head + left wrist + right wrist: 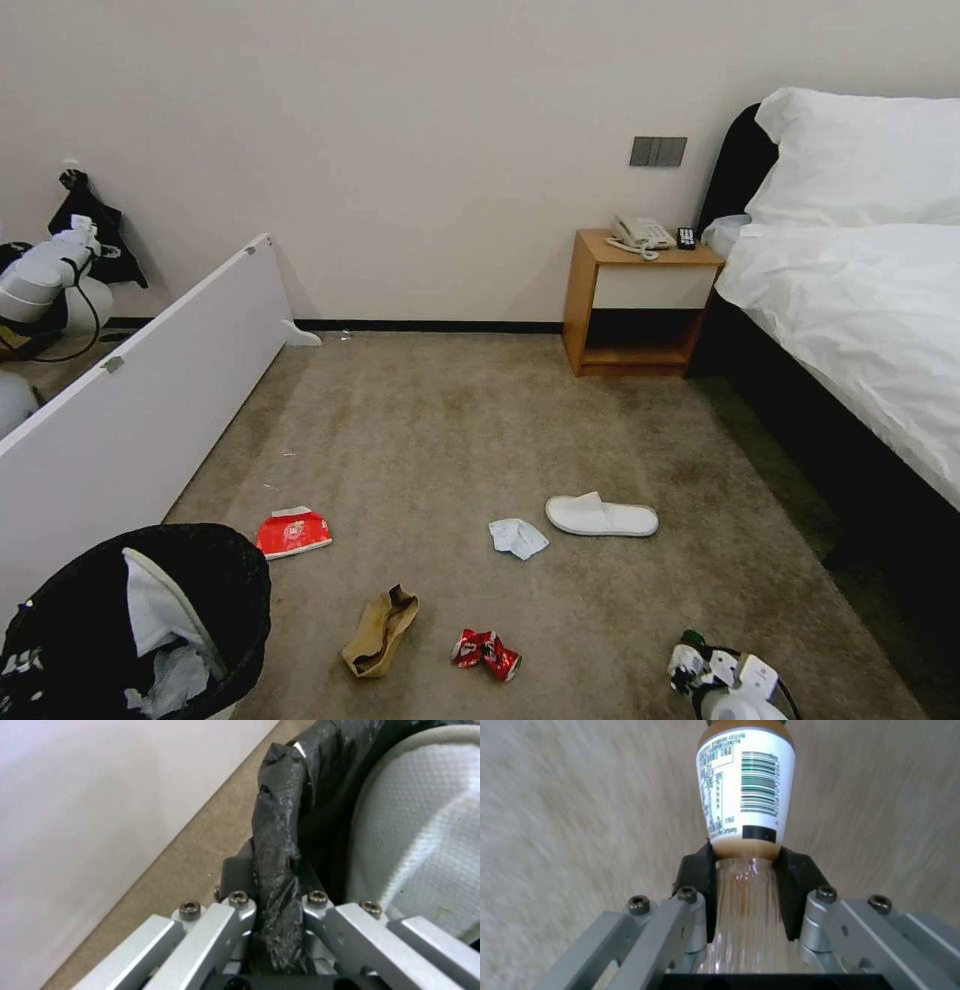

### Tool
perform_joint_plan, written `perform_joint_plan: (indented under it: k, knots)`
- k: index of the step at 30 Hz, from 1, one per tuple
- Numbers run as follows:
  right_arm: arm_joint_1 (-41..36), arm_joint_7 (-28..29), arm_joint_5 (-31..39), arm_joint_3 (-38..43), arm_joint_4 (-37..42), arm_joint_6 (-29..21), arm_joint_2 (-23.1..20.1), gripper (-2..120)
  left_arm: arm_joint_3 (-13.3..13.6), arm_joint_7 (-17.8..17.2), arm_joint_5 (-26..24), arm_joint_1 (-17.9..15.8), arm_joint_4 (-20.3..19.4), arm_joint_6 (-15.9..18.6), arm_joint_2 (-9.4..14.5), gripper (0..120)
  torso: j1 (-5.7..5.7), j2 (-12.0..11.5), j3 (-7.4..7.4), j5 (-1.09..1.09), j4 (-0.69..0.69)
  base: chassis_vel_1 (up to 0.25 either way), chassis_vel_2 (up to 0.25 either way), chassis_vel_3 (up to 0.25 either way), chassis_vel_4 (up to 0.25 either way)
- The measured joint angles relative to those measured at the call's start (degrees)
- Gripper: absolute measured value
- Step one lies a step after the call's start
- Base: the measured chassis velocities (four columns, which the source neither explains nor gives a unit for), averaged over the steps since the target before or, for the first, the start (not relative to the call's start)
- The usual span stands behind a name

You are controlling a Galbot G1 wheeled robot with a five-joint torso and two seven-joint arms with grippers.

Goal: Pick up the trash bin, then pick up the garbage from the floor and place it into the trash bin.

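Observation:
The trash bin (200, 585), white with a black bag over its rim, hangs at the lower left of the head view. A white slipper (150, 600) and tissues lie inside it. My left gripper (276, 896) is shut on the bagged rim (277, 832), next to that slipper (420, 840). My right gripper (745, 877) is shut on a clear ribbed bottle (745, 795) with a white label, low at the right (715, 668). On the floor (450, 440) lie a red-white packet (293, 532), a brown paper bag (380, 630), a crushed red can (486, 653), a tissue (517, 537) and a second slipper (601, 516).
A white panel (150, 400) stands along the left side, with white machine parts (45, 270) behind it. A wooden nightstand (640, 300) with a phone is against the far wall. A bed (860, 300) with a dark base runs down the right.

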Motion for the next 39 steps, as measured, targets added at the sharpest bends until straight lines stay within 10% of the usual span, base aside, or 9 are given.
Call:
perform_joint_plan:
  k: [12,24,30,39]
  knots:
    - [-3.15,-13.17,-4.24,-0.43,23.83,17.32,-8.37,23,2.54,-0.45,-0.02,-0.43,0.72,0.00,0.99,4,0.00,0.00,-0.01,-0.02,0.04,0.000,0.000,0.000,0.000]
    - [12.24,-28.62,7.72,-16.70,26.74,32.85,-23.12,23,6.48,-0.69,2.63,-0.92,-0.61,0.00,2.12,4,0.00,0.00,0.00,-0.02,0.04,0.000,0.000,0.000,0.000]
    - [22.10,-30.25,8.89,-27.86,22.32,37.18,-23.01,23,7.88,-0.90,3.39,-2.14,-0.75,0.00,2.80,4,0.00,0.00,0.00,-0.03,0.04,0.000,0.000,0.000,0.000]
    - [44.57,-30.68,13.07,-49.74,13.09,39.17,-9.64,23,8.87,-1.23,3.29,-5.70,0.52,0.00,7.75,4,0.00,0.00,0.00,-0.03,0.05,0.000,0.000,0.000,0.000]
